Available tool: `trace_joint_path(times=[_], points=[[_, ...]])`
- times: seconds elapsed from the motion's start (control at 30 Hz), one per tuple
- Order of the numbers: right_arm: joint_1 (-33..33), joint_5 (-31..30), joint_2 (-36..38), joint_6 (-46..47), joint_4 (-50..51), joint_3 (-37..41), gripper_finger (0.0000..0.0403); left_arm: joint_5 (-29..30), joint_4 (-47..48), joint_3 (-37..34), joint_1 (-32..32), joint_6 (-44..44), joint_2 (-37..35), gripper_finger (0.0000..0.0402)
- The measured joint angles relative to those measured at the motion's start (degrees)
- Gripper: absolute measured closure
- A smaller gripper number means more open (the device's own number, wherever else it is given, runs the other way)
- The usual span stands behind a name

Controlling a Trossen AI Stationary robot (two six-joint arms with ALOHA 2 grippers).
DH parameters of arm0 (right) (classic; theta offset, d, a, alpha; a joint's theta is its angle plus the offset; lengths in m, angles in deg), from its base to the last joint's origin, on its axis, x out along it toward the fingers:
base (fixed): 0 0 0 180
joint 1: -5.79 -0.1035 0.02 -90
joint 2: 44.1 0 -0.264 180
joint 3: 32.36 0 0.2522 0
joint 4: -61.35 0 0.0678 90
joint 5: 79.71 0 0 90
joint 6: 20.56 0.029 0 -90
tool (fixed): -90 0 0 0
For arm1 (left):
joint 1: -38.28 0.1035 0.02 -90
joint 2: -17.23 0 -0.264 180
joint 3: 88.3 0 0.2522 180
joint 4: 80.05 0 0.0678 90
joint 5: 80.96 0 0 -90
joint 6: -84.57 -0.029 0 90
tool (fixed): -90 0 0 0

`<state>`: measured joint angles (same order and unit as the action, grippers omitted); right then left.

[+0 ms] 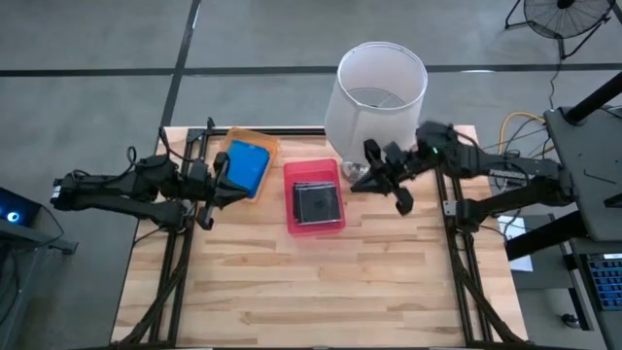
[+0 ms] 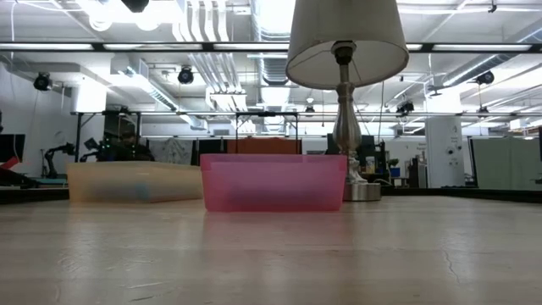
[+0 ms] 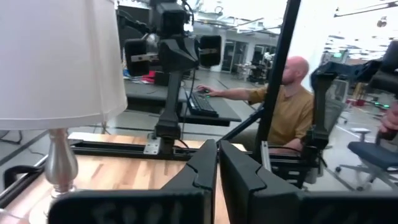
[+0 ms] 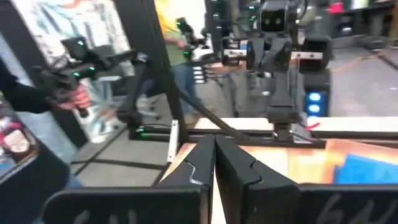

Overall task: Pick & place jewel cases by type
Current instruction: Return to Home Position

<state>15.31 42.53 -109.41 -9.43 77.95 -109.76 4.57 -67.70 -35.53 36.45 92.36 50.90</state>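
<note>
Sorting, judged complete: blue jewel cases (image 1: 248, 167) in orange tray (image 1: 272, 144); dark jewel cases (image 1: 317, 202) in pink tray (image 1: 289, 199); none loose on table (image 1: 321, 292). Left gripper (image 3: 217, 165) clenched, empty; blue cases just beside, 2 o'clock. Right gripper (image 4: 214, 160) clenched, empty; dark cases near, 8 o'clock. Remaining: parking both arms.

The bright blue jewel cases (image 1: 248, 167) lie flat as one slightly skewed stack in the orange tray (image 1: 257, 137), while the dark square cases (image 1: 318, 202) lie stacked flat in the adjacent pink tray (image 1: 313, 168).
</note>
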Motion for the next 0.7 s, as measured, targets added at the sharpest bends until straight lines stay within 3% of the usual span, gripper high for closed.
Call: trace_joint_path(times=[0.2,0.3,0.53,0.7], points=[[-10.3,-22.8,7.7,4.5,-2.3,9.5,0.0394,-0.9,0.9,0.0,0.0,0.2,-0.2,0.0401],[-15.0,-29.7,11.7,4.9,-9.5,16.5,0.0394,-0.9,1.3,-0.4,0.0,-0.2,-0.2,0.0402],[-17.3,-32.7,19.0,3.5,-18.6,31.5,0.0394,-0.9,0.5,-3.7,0.0,-0.2,-0.6,0.0402],[-17.0,-32.5,22.9,1.3,-22.1,38.7,0.0394,-0.9,-6.2,-9.1,0.0,-0.9,-2.8,0.0402]])
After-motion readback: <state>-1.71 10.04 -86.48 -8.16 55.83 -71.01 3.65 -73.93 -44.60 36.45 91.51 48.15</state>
